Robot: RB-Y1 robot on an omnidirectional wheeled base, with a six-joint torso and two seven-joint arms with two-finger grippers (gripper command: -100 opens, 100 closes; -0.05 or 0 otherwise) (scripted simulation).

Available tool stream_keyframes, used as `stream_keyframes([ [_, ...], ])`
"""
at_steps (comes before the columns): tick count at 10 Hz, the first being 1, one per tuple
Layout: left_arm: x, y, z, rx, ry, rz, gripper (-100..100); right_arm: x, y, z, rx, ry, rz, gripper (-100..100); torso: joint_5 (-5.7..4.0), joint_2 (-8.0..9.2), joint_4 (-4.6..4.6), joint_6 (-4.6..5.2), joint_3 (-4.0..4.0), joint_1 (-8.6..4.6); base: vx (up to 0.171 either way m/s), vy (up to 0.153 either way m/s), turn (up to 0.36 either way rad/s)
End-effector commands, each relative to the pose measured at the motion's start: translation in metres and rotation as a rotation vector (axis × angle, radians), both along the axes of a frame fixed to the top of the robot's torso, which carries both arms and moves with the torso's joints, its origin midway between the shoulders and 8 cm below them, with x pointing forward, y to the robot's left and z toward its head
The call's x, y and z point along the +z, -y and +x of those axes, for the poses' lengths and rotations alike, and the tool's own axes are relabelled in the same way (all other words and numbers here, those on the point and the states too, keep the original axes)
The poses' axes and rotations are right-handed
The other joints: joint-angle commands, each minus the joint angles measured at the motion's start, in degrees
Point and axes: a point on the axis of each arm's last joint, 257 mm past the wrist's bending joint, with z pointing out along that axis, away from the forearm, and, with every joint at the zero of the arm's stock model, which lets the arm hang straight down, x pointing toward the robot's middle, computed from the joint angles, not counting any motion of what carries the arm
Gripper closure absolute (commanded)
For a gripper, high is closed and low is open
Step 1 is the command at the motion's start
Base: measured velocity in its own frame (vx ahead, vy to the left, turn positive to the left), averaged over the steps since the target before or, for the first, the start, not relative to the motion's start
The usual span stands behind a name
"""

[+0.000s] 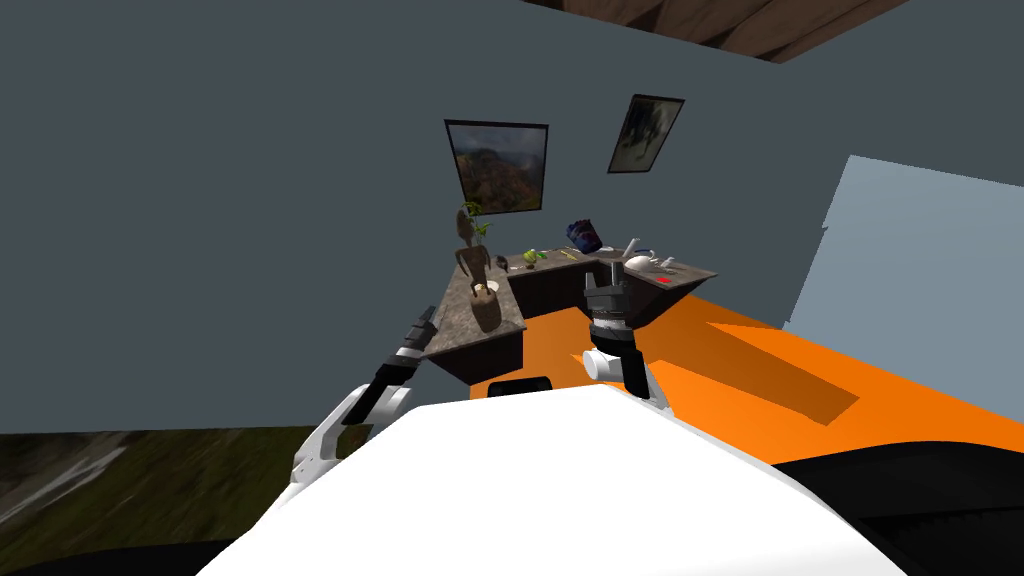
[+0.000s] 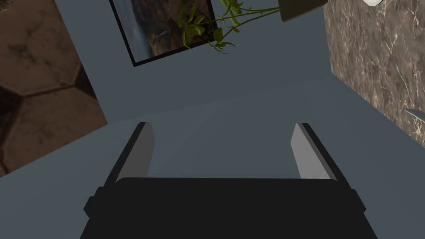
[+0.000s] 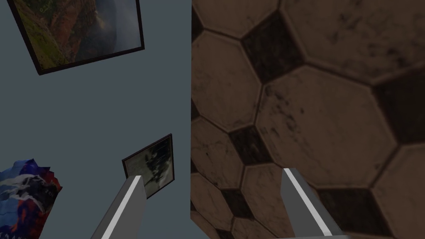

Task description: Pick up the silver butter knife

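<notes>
Both tools are spread and empty: left gripper (image 2: 223,124) beside the marble counter (image 2: 373,62), right gripper (image 3: 212,174) by its corner. You're at the approach. What may be the butter knife (image 2: 416,114) lies on that counter; swing the left gripper over it, then descend.

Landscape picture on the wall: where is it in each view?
Head view: landscape picture above the counter, behind the plant top.
Left wrist view: picture behind the plant's leaves, near the ceiling.
Right wrist view: picture on the wall beside the ceiling.
Shared landmark: brown ceiling.
</notes>
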Motion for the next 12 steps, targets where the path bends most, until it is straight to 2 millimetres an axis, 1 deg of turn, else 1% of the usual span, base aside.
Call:
stream_keyframes([
  [1, -0.025, -0.011, 0.003, 0.006, -0.078, 0.038, -100, 0.0, 0.0, 0.0, 0.0, 0.0, 0.0, 0, 0.0, 0.0, 0.0, 0.0, 0.0, 0.0, -0.005, -0.048, -0.137],
  [2, -0.025, -0.012, 0.003, 0.003, -0.079, 0.045, -100, 0.0, 0.0, 0.0, 0.0, 0.0, 0.0, 0, 0.0, 0.0, 0.0, 0.02, 0.0, -0.02, -0.003, -0.036, -0.066],
  [3, -0.047, -0.024, 0.005, 0.014, -0.146, 0.076, -100, 0.0, 0.0, 0.0, 0.0, 0.0, 0.0, 0, 0.0, 0.0, 0.0, -0.01, 0.0, 0.02, -0.007, -0.04, -0.139],
  [4, -0.046, -0.025, 0.005, 0.011, -0.147, 0.083, -100, 0.0, 0.0, 0.0, 0.0, 0.0, 0.0, 0, 0.01, 0.01, 0.0, 0.02, 0.0, 0.01, -0.002, -0.034, -0.071],
  [5, -0.068, -0.039, 0.006, 0.024, -0.214, 0.115, -100, 0.0, 0.0, 0.0, 0.0, 0.0, 0.0, 0, -0.04, 0.0, -0.01, 0.0, 0.0, 0.06, 0.002, -0.05, -0.131],
  [6, -0.067, -0.039, 0.006, 0.021, -0.215, 0.124, -100, 0.0, 0.0, 0.0, 0.0, 0.0, 0.0, 0, -0.06, -0.05, -0.03, 0.07, -0.04, 0.11, -0.002, -0.037, -0.097],
  [7, -0.088, -0.055, 0.006, 0.038, -0.281, 0.156, -100, 0.0, 0.0, 0.0, 0.0, 0.0, 0.0, 0, -0.06, -0.06, -0.03, 0.05, -0.05, 0.15, -0.003, -0.036, -0.158],
  [8, -0.087, -0.056, 0.006, 0.034, -0.282, 0.169, -100, 0.0, 0.0, 0.0, 0.0, 0.0, 0.0, 0, -0.05, -0.06, -0.03, 0.07, -0.05, 0.17, -0.003, -0.027, -0.085],
  [9, -0.106, -0.073, 0.004, 0.054, -0.346, 0.203, -100, 0.0, 0.0, 0.0, 0.0, 0.0, 0.0, 0, -0.05, -0.07, -0.03, 0.04, -0.05, 0.21, 0.003, -0.036, -0.164],
  [10, -0.105, -0.075, 0.005, 0.049, -0.347, 0.217, -100, 0.0, 0.0, 0.0, 0.0, 0.0, 0.0, 0, -0.05, -0.08, -0.04, 0.07, -0.06, 0.19, 0.0, -0.024, -0.081],
  [11, -0.123, -0.094, 0.002, 0.071, -0.41, 0.256, -100, 0.0, 0.0, 0.0, 0.0, 0.0, 0.0, 0, -0.04, -0.07, -0.04, 0.03, -0.05, 0.22, -0.005, -0.025, -0.171],
  [12, -0.121, -0.096, 0.002, 0.068, -0.411, 0.268, -100, 0.0, 0.0, 0.0, 0.0, 0.0, 0.0, 0, -0.04, -0.06, -0.03, 0.07, -0.05, 0.22, -0.004, -0.017, -0.083],
])
